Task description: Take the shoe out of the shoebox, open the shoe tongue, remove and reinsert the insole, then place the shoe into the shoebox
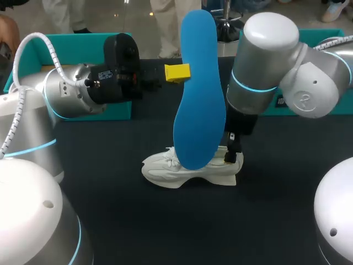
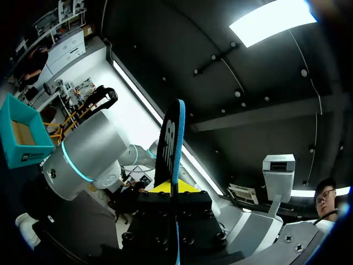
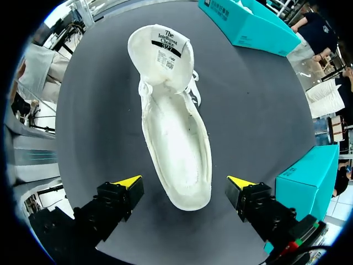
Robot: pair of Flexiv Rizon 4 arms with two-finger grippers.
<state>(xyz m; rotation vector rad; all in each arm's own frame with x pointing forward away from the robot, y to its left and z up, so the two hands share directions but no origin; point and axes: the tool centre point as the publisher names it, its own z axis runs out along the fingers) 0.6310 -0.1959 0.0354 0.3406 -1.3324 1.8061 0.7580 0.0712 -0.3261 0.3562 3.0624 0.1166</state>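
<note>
your left claw (image 2: 175,189) pinches the insole (image 2: 170,143) by its edge; it looks light and bendy, so feed gently. right claw (image 3: 185,182) spread astride the shoe (image 3: 176,149) heel.

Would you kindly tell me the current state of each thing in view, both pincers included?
shoe, on the table, tongue open, empty inside.
insole, out of the shoe, held upright.
left pincer, shut on the insole.
right pincer, open, astride the shoe's heel.
shoebox, open.

insole (image 1: 198,94) blue | shoe (image 1: 165,168) white | shoebox (image 1: 33,52) teal | table (image 1: 165,226) dark grey
</note>
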